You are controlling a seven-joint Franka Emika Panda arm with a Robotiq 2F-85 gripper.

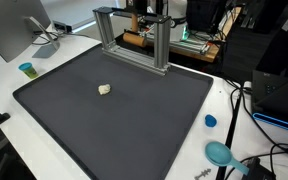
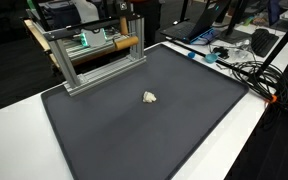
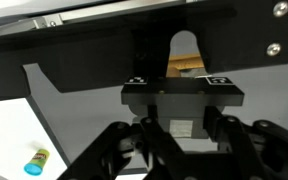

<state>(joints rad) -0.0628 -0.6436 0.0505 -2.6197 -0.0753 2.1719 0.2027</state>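
**Ana:** How do the fingers stand?

**Ben:** The wrist view shows the black fingers (image 3: 119,150) only as linked bars along its lower edge. The tips of the gripper (image 3: 174,150) are dark against dark, but they are partly spread.

**Ana:** And past them?

**Ben:** That view takes in a corner of the dark mat (image 3: 79,110), white table (image 3: 4,110) and a small blue-capped thing (image 3: 34,162) lying on the table just off the mat's edge.

**Ana:** Where is the pale lump?

**Ben:** Both exterior views show the pale lump (image 1: 105,90) (image 2: 150,97) lying on the mat, well in from every edge.

**Ana:** Which way does it point?

**Ben:** It is too small to tell. It looks crumpled and about as broad as long, with no clear long axis.

**Ana:** What room is there around it?

**Ben:** Bare mat lies on all sides. The metal frame (image 1: 132,50) (image 2: 104,70) stands upright along the mat's far edge, well apart from the lump. In an exterior view, cables (image 2: 246,72) lie on the table beyond one side edge.
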